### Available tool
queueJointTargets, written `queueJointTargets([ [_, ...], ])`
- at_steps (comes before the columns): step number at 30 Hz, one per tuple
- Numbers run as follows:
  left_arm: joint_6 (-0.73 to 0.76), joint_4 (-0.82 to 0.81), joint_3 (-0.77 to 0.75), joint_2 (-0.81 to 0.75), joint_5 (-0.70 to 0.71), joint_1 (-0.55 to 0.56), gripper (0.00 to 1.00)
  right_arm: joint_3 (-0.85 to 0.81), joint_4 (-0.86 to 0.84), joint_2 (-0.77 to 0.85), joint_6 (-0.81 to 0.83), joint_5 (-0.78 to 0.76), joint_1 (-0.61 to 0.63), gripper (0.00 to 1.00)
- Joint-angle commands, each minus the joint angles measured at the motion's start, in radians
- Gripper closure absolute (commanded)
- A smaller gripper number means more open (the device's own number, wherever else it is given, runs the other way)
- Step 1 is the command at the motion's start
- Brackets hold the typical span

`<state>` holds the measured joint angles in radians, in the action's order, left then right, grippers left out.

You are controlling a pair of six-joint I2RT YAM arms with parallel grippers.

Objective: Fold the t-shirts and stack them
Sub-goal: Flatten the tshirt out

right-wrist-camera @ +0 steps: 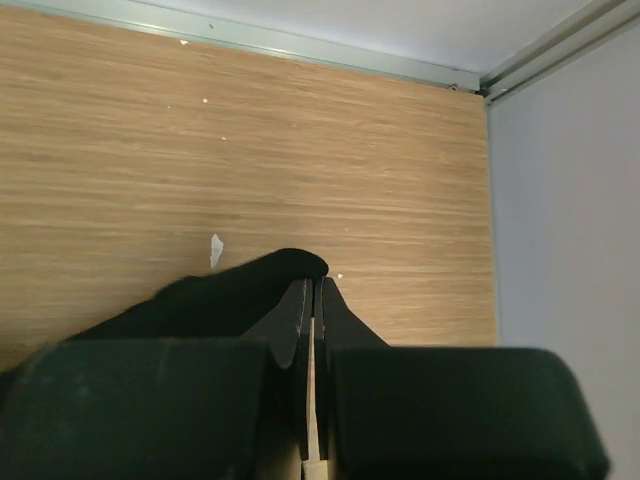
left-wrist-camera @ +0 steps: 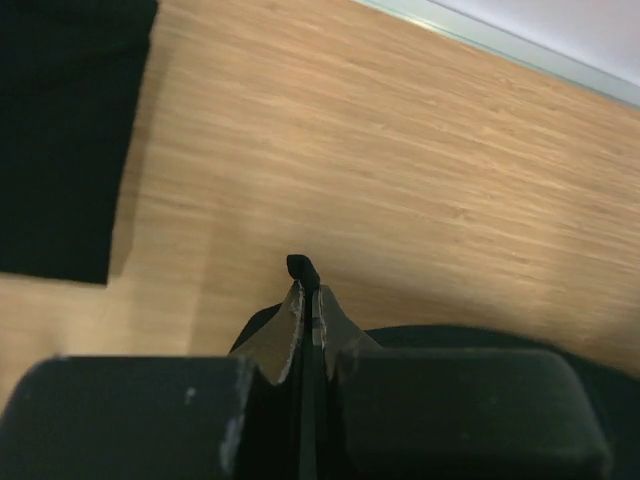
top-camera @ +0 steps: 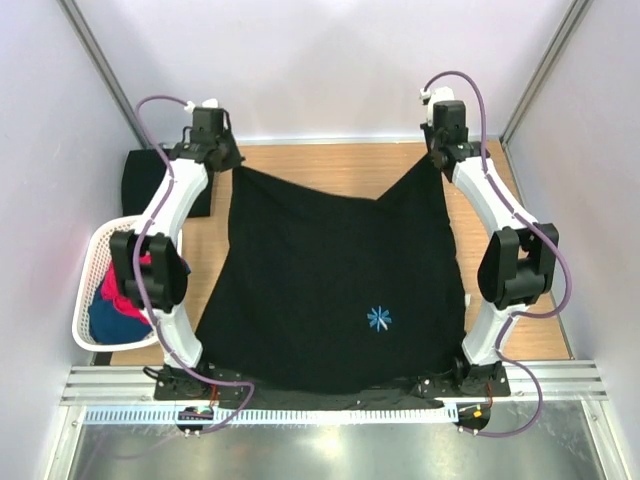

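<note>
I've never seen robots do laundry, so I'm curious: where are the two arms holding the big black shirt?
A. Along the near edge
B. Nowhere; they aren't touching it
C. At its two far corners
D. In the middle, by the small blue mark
C. The left arm and the right arm each have their jaws shut on one far corner of the black shirt, and its far edge sags between them.

Light wood-grain counter (top-camera: 340,175), metal rail along the far edge. Spread t-shirt (top-camera: 330,280), black with a small blue mark, covers the middle, its near hem reaching the counter's near edge. Folded t-shirt (top-camera: 145,180), black, lies flat at the far left corner. White mesh basket (top-camera: 82,290) sits at the left edge. Small white fleck (right-wrist-camera: 216,250) on bare wood, far right.
</note>
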<state>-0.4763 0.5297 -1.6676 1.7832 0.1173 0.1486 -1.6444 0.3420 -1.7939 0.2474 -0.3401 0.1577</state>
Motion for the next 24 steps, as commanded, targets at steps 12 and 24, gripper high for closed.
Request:
queueJointTargets([
  [12, 0.104, -0.142, -0.219, -0.374, -0.142, -0.003, 1.0, -0.263, -0.156, 0.434, -0.028, 0.09, 0.002, 0.99],
  [24, 0.034, -0.028, -0.136, -0.812, -0.154, -0.004, 1.0, -0.348, 0.023, 0.795, -0.028, 0.141, 0.0, 0.99],
])
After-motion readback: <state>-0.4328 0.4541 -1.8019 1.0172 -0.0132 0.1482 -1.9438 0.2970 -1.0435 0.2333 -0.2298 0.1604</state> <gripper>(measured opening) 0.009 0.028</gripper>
